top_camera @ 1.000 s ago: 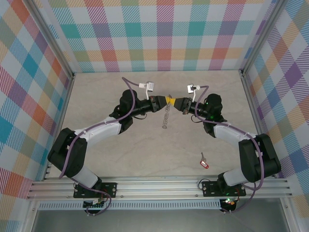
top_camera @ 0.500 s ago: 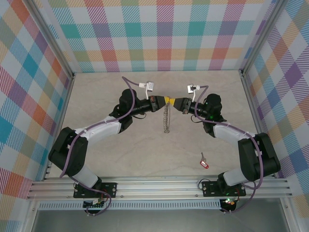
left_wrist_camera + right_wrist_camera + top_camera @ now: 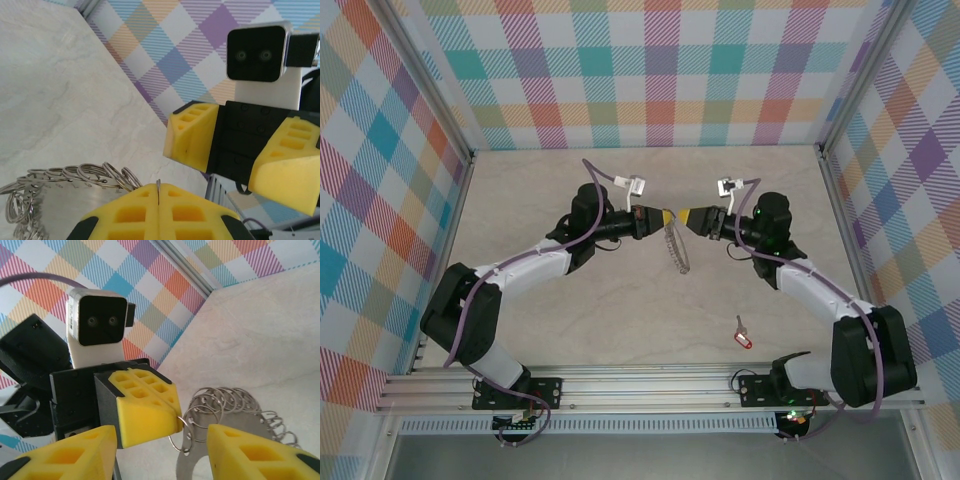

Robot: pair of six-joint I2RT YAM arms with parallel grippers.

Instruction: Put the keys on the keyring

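Keyring [image 3: 677,247]: grey ring fringed with wire loops, pinched by one of the loops by the closed left gripper [image 3: 663,216], hanging tilted.
Right gripper [image 3: 690,218]: jaws parted, empty, just beside the ring.
Key [image 3: 744,339]: red head, flat on the table [image 3: 570,320], well apart from the ring.
Handling: keep the ring steady; the right arm should clear the loops, then probably take the key by its head.
Change: a second ago both grippers met at the ring; the right has since released and drawn back.

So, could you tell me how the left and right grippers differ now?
The left gripper has its fingers shut; the right gripper has them open. The left gripper pinches the keyring by one of its wire loops; the right gripper holds nothing. Both have yellow fingers and face each other.
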